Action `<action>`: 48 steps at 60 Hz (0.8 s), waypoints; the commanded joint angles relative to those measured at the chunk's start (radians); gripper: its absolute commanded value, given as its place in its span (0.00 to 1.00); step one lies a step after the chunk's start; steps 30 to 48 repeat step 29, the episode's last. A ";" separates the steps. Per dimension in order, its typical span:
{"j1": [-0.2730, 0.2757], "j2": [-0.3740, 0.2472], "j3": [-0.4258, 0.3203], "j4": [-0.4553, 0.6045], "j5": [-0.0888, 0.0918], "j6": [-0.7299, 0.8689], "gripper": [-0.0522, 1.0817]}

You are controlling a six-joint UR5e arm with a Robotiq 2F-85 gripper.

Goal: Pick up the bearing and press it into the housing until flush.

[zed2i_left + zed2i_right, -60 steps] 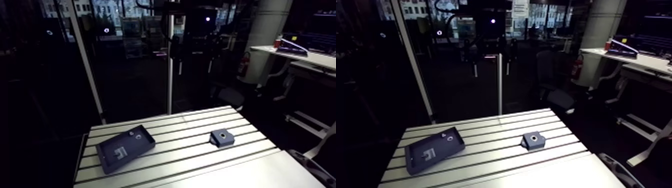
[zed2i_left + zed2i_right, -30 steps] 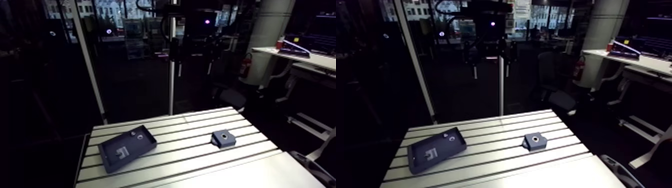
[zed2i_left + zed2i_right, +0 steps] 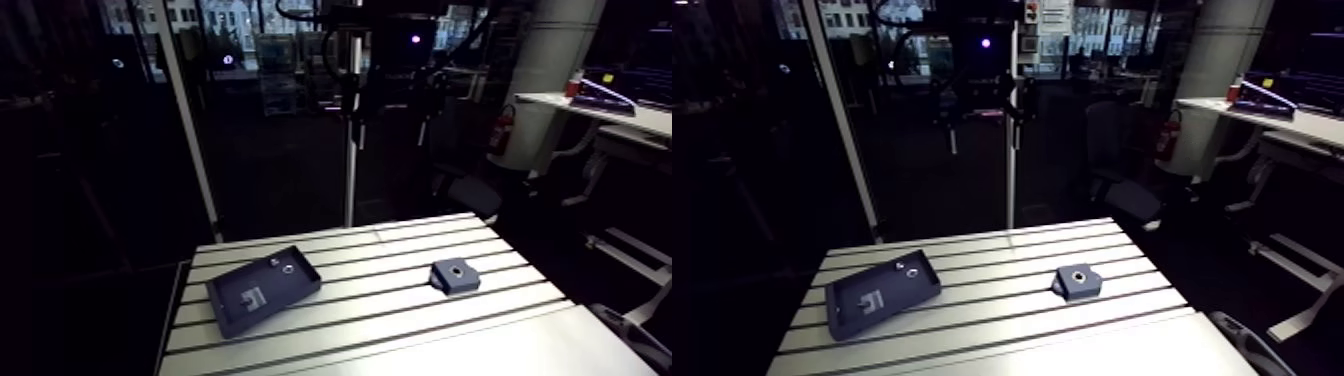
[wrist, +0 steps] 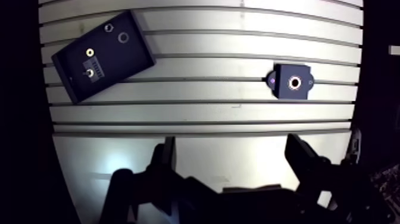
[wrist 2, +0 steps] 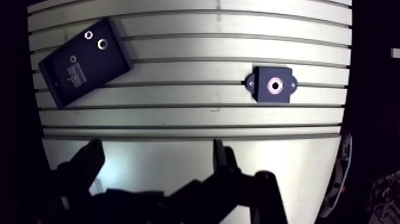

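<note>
Gripper [image 4: 232, 158] hangs high over the near, unslotted strip of the counter [image 4: 196, 89]. Its two dark fingers [image 4: 163, 156] are spread wide with nothing between them and nothing touching them.

Taking straight ahead of the gripper as 12 o'clock, a dark rectangular tray [image 4: 122, 62] lies at about 10 o'clock, well apart from the fingers. It sits flat on the slotted surface, turned at an angle to the slots. Several small round parts rest inside it. Two of them sit in the corner farthest from the gripper, and the larger ring of that pair reads as the bearing [image 4: 123, 37], with a smaller ring [image 4: 108, 27] just beside it at its 10 o'clock. Two brighter spots [image 4: 89, 52] lie nearer the tray's middle, next to a pale printed mark. What they are is too small to tell.

At about 1 o'clock from the gripper, and at 3 o'clock from the tray, the housing [image 4: 291, 82] stands alone, well clear of the tray. It is a small dark block set square with the slots. Its round central bore has a bright rim, and a short tab points toward the tray. In the arm view the tray [image 3: 262, 290] and the housing [image 3: 455, 275] lie the same way, with bare slotted counter between them.
</note>
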 commanded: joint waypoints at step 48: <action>0.016 0.014 -0.016 0.003 -0.002 0.001 0.05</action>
